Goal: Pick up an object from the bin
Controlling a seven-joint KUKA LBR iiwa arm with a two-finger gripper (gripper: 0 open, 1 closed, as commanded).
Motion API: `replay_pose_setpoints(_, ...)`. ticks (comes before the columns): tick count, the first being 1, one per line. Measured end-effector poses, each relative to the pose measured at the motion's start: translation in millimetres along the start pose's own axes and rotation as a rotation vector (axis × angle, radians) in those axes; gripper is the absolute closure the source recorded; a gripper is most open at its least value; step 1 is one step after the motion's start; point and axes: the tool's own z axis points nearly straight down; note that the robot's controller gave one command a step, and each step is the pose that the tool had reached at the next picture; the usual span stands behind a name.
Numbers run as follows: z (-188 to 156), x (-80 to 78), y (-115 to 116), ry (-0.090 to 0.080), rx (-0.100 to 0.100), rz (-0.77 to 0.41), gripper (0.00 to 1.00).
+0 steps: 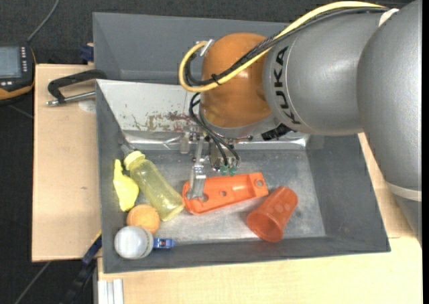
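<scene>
Hand: the hand (pixel 198 186) hangs low in the bin (pixel 338 182), over the 9 o'clock end of an orange flat part (pixel 234 191); I cannot tell whether it stands wide or narrow.
Task's thing: probably that orange part, lying flat mid-floor with its length running from 9 to 3 o'clock.
Why that end: it looks well clear of the red-orange cup (pixel 273 213) at 4 o'clock, though a clear yellow bottle (pixel 155 189) lies just beside it.
Neighbours: an orange ball (pixel 143 218) rests at 8 o'clock, loose.
Writing: "KUKA" on the arm (pixel 285 92); no label on the things is readable.
</scene>
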Motion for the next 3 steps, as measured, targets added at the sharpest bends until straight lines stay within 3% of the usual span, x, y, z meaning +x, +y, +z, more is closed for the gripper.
replay_pose_setpoints(1,-5.0,-1.9,-0.7,-0.008,-0.001,0.002,0.0)
replay_pose_setpoints(2,31.6,17.3,-29.7,-0.009,-0.003,0.07,0.0)
replay_pose_setpoints(3,47.8,-4.7,-59.7,-0.006,-0.002,0.057,0.0)
